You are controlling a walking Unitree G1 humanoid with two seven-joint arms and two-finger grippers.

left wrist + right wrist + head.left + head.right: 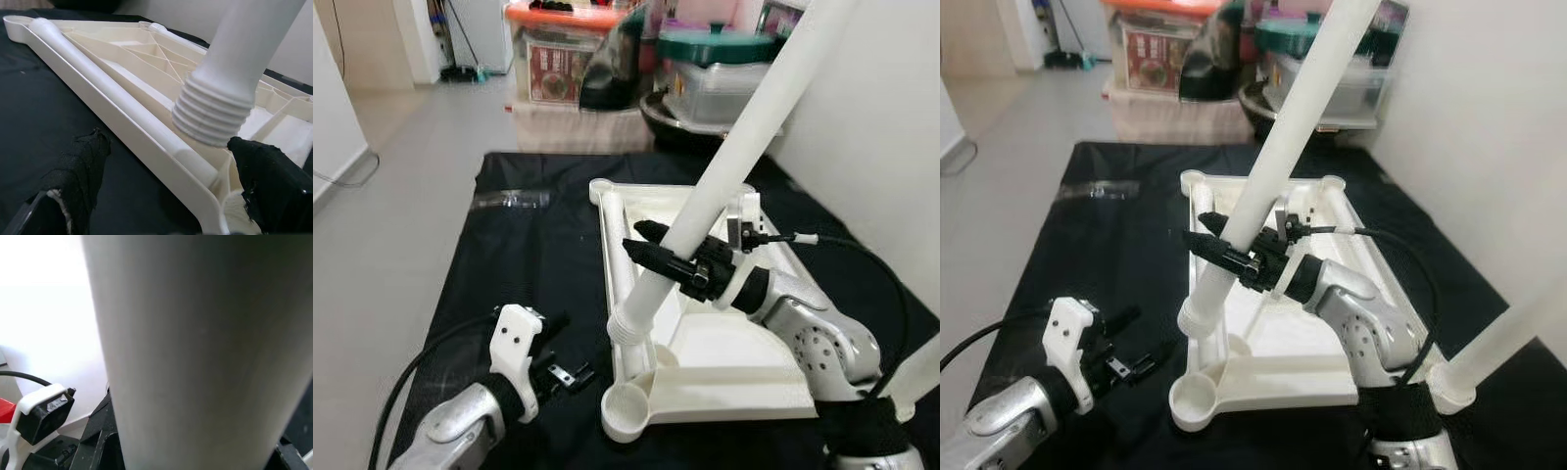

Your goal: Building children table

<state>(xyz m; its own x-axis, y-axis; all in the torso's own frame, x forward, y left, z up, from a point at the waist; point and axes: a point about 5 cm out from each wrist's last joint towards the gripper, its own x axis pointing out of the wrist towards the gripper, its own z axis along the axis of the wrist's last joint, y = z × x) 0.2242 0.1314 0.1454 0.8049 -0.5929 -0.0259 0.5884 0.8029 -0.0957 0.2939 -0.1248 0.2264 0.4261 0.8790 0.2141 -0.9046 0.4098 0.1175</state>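
A white table top [734,377] lies upside down on a black cloth [529,264]. My right gripper [671,257] is shut on a long white table leg [744,137], holding it tilted. The leg's threaded end [215,112] hangs just over the table top's left rim, a little behind the round front-left corner socket [626,409]. My left gripper [566,351] is open, low over the cloth, just left of that corner; its black fingers [78,181] are short of the threaded end. In the right wrist view the leg [205,352] is very close. A second white leg [1508,333] stands in the right front corner.
Stacked storage boxes [563,59] and a lidded pot [715,49] stand on the floor beyond the cloth. A white wall [871,117] runs close along the right. A clear plastic bag [514,199] lies on the cloth's far left. Bare floor [391,196] stretches to the left.
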